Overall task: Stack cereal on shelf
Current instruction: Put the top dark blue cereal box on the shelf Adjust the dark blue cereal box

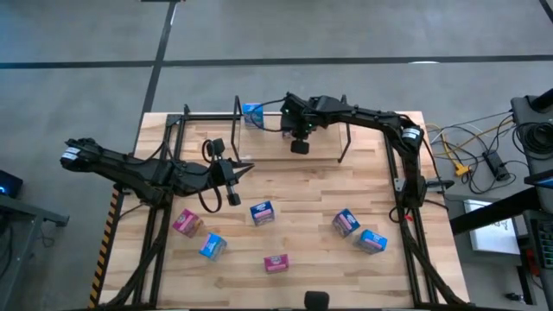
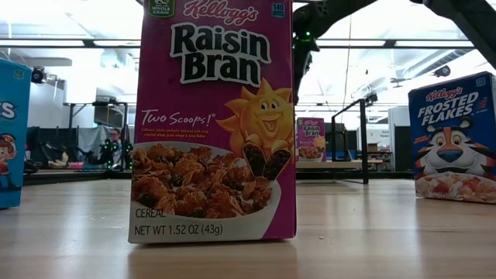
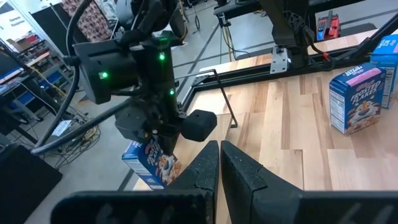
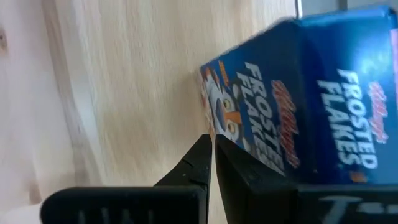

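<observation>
Several small cereal boxes, blue and pink, stand scattered on the near half of the wooden table, among them a blue one (image 1: 262, 212) and a pink one (image 1: 276, 263). Another blue cereal box (image 1: 252, 113) stands at the far edge by the shelf's thin black posts (image 1: 346, 142). My right gripper (image 1: 300, 145) hangs shut just right of that box, slanting down; in the right wrist view its tips (image 4: 211, 146) stand close before the box's printed front (image 4: 273, 118). My left gripper (image 1: 234, 190) waits shut and bare above the table's middle left. My right gripper's shut fingertips (image 4: 202, 152) stand right at the lower edge of the blue box's printed front (image 4: 233, 124), slanting down from the table's right. I cannot tell whether they touch it. The box stands on its base, nothing between the fingers.
Black tube frames (image 1: 406, 199) run along the table's left and right sides. A pink Raisin Bran box (image 2: 213, 120) fills the low view, with a Frosted Flakes box (image 2: 453, 139) to its right. Bare wood lies between the shelf and the scattered boxes.
</observation>
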`<state>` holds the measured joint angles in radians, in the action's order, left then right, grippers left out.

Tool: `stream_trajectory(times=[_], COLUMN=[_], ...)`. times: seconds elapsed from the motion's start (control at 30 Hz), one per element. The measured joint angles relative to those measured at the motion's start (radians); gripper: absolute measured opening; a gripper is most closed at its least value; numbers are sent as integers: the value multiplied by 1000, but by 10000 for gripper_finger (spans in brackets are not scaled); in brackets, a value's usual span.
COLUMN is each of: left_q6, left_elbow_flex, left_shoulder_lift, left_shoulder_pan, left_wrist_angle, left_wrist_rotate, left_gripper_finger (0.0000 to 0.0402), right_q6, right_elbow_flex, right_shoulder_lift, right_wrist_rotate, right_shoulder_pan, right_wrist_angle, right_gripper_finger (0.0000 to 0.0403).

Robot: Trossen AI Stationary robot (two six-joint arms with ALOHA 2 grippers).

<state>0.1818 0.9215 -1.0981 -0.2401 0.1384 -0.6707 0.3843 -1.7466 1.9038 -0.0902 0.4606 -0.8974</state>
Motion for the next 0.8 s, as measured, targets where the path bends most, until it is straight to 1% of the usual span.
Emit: stream_trajectory(times=[0.13, 0.6, 0.8], left_q6=[0, 0, 0], left_elbow_flex=[0, 0, 0], left_shoulder_lift=[0, 0, 0], left_shoulder_pan=[3, 3, 3], left_wrist_angle=[-3, -4, -4], left_wrist_rotate=[0, 0, 0], left_gripper_finger=[0, 0, 0], right_q6=[-9, -19, -19], right_elbow_flex=[0, 0, 0], right_shoulder_lift=[0, 2, 0], right_wrist_rotate=[-15, -16, -19], right_shoulder_pan=[0, 0, -6], right_wrist_angle=[36, 134, 139], right_gripper_finger=[12, 12, 12])
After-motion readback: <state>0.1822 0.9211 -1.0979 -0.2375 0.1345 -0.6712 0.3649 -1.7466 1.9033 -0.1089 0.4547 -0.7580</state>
